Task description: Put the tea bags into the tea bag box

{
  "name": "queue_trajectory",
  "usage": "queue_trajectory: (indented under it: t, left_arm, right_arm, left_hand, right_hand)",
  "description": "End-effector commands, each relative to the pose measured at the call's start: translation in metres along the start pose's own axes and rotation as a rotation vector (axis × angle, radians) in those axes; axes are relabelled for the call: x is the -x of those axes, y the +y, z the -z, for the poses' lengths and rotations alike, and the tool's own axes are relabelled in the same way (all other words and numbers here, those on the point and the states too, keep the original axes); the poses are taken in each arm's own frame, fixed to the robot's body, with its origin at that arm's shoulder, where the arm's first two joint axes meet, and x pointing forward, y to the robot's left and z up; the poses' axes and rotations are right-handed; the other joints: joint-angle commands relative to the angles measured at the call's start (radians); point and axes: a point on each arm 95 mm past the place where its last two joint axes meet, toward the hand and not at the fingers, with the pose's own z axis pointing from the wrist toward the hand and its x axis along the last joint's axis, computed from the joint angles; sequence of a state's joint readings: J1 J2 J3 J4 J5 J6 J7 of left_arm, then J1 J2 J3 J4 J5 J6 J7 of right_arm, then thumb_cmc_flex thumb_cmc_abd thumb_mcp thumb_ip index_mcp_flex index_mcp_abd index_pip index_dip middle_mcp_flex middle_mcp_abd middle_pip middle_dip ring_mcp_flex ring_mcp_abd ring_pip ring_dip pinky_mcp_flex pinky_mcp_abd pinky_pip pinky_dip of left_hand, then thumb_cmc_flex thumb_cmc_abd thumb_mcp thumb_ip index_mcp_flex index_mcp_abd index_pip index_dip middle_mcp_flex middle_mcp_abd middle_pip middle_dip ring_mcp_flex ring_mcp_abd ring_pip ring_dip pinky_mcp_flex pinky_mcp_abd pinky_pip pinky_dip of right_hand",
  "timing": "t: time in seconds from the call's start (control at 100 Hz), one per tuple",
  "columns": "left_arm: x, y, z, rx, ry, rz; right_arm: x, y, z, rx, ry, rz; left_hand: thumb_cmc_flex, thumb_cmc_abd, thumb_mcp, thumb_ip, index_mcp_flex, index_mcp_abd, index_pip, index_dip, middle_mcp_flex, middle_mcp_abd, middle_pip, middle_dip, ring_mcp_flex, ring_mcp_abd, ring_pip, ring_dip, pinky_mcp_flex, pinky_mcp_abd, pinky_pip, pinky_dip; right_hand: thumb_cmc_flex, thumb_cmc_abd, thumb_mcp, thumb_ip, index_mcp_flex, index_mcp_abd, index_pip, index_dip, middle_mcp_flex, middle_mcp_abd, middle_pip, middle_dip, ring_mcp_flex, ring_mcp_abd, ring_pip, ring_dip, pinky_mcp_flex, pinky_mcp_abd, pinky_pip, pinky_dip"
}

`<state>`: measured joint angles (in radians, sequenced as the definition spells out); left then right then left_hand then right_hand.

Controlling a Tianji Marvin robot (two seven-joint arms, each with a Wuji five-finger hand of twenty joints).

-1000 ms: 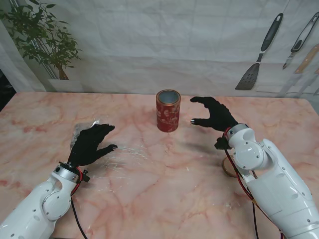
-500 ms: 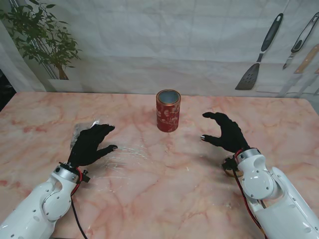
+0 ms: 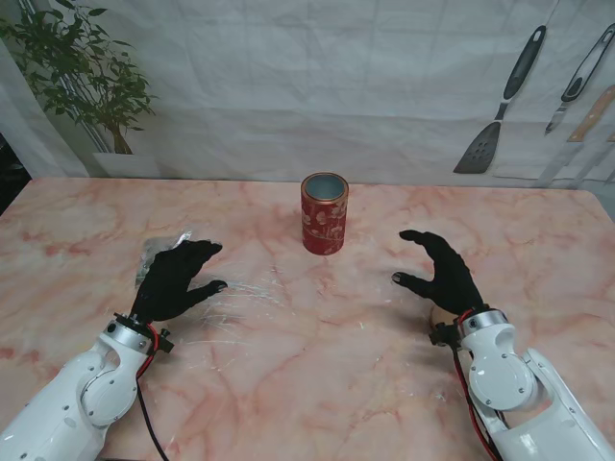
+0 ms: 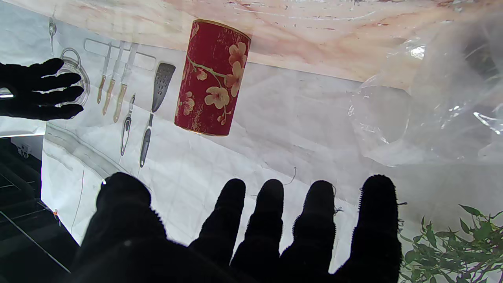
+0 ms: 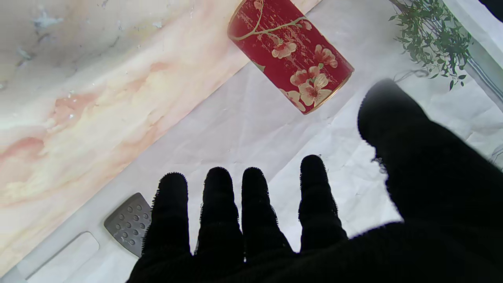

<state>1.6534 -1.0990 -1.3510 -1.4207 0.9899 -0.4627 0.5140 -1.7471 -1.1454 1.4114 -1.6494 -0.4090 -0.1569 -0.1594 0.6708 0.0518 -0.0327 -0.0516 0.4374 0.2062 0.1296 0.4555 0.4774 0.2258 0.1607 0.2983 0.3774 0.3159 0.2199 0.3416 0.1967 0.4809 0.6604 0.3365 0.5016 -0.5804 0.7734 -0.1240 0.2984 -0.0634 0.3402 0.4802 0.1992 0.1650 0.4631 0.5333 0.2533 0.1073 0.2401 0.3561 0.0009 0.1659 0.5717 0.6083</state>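
The tea bag box, a red round tin with a flower pattern, stood upright and uncovered at the middle of the marble bench, on its far half; what lay inside could not be made out. A clear plastic bag lay crumpled on the bench to the left, with something dark inside it at its far left end, too blurred to name. The left hand rested over that bag, fingers spread and loosely curved, clamping nothing that could be seen. The right hand hovered to the right of the tin and nearer to me, well apart from it, fingers apart, thumb out, holding nothing. Kitchen tools hung on the backdrop, a potted plant at far left.
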Motion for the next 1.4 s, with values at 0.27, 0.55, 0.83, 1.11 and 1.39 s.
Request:
queue_trajectory:
  t: [0.27, 0.55, 0.83, 1.11, 1.39]
  left_arm:
    - [-0.001, -0.004, 0.0, 0.017, 0.001, -0.015]
    - [-0.002, -0.006, -0.003, 0.009, 0.0, -0.028]
    - [-0.002, -0.011, -0.005, 0.013, -0.007, -0.066]
    - [-0.002, -0.024, -0.013, 0.039, -0.029, -0.189]
    - [0.006, -0.026, -0.027, 0.077, -0.108, -0.311]
  right_arm:
    - [0.013, -0.009, 0.006, -0.042, -0.034, -0.031]
    - [0.019, -0.014, 0.013, -0.028, -0.05, -0.053]
    - [0.027, -0.023, 0.018, -0.009, -0.055, -0.128]
    - [0.027, -0.024, 0.017, -0.012, -0.06, -0.134]
    - [0.028, -0.024, 0.018, -0.003, -0.065, -0.133]
  left_hand:
    - [0.015, 0.04, -0.006, 0.018, 0.01, -0.014, -0.001, -0.001, -0.003, -0.019, -0.005, -0.016, -0.001, -0.013, -0.024, -0.009, -0.005, 0.02, 0.001, 0.005]
    - [0.014, 0.04, -0.006, 0.018, 0.012, -0.01, 0.0, 0.0, -0.003, -0.015, -0.006, -0.016, -0.001, -0.011, -0.021, -0.007, -0.002, 0.02, 0.006, 0.007]
    - [0.01, 0.039, -0.006, 0.018, 0.016, -0.007, 0.001, 0.001, -0.012, 0.016, -0.011, -0.018, -0.011, 0.03, -0.011, 0.003, 0.017, 0.021, 0.056, 0.032]
    - [-0.046, 0.024, -0.004, 0.02, 0.026, 0.036, -0.001, 0.012, -0.026, 0.13, 0.017, 0.065, -0.03, 0.135, 0.13, 0.193, 0.027, -0.065, 0.333, 0.388]
    - [-0.095, -0.001, -0.001, 0.024, 0.039, 0.067, -0.003, 0.029, -0.043, 0.131, 0.093, 0.219, -0.018, 0.154, 0.338, 0.547, 0.19, -0.259, 0.68, 0.635]
  right_hand:
    - [0.013, 0.023, -0.018, 0.025, -0.008, 0.008, -0.012, 0.0, -0.01, 0.003, -0.012, -0.002, -0.032, -0.011, -0.024, -0.006, -0.015, -0.048, -0.045, 0.03]
    - [0.016, 0.025, -0.017, 0.026, -0.008, 0.01, -0.008, 0.001, -0.012, 0.002, -0.008, -0.001, -0.034, -0.012, -0.022, -0.004, -0.013, -0.048, -0.05, 0.041]
    - [0.022, 0.033, -0.022, 0.025, -0.01, 0.014, -0.009, -0.001, -0.015, 0.002, -0.006, -0.002, -0.038, -0.011, -0.021, -0.003, -0.016, -0.052, -0.055, 0.051]
    - [0.024, 0.032, -0.028, 0.026, -0.012, 0.015, -0.007, -0.001, -0.016, 0.003, -0.001, 0.0, -0.037, -0.011, -0.017, -0.001, -0.015, -0.051, -0.057, 0.06]
    - [0.022, 0.032, -0.028, 0.026, -0.011, 0.015, -0.005, -0.002, -0.018, 0.003, 0.0, 0.0, -0.039, -0.011, -0.016, -0.001, -0.014, -0.054, -0.061, 0.066]
